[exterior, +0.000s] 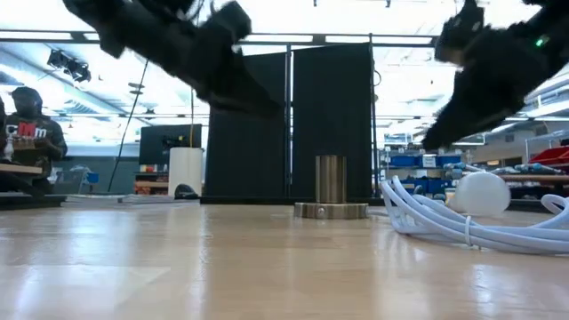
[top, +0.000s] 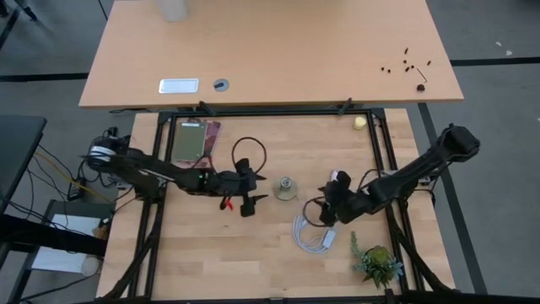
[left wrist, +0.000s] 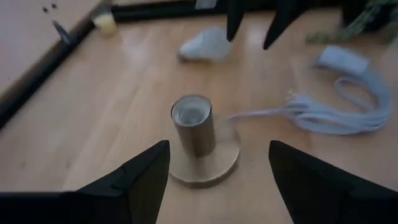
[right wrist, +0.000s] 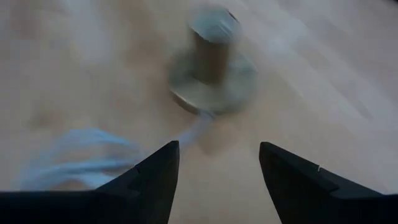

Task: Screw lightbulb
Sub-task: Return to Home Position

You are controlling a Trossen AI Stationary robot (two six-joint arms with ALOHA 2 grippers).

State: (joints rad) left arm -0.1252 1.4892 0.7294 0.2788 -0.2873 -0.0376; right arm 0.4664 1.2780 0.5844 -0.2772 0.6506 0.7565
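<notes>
The frosted-white lightbulb (top: 340,177) lies on its side on the wooden table, just on the far side of my right gripper; it also shows in the left wrist view (left wrist: 205,45) and the low view (exterior: 483,193). The metal socket (top: 286,187) stands upright on its round base (left wrist: 205,165) between my two grippers. My left gripper (top: 257,187) is open and empty left of the socket, its fingers pointing at it (left wrist: 217,155). My right gripper (top: 322,203) is open and empty right of the socket (right wrist: 211,53), above the table.
A coiled white cable (top: 314,232) with a plug runs from the socket toward the table's near right. A small green plant (top: 378,263) stands near the front right corner. A green and pink flat thing (top: 192,139) lies at the far left, and a small yellow thing (top: 360,122) at the far right.
</notes>
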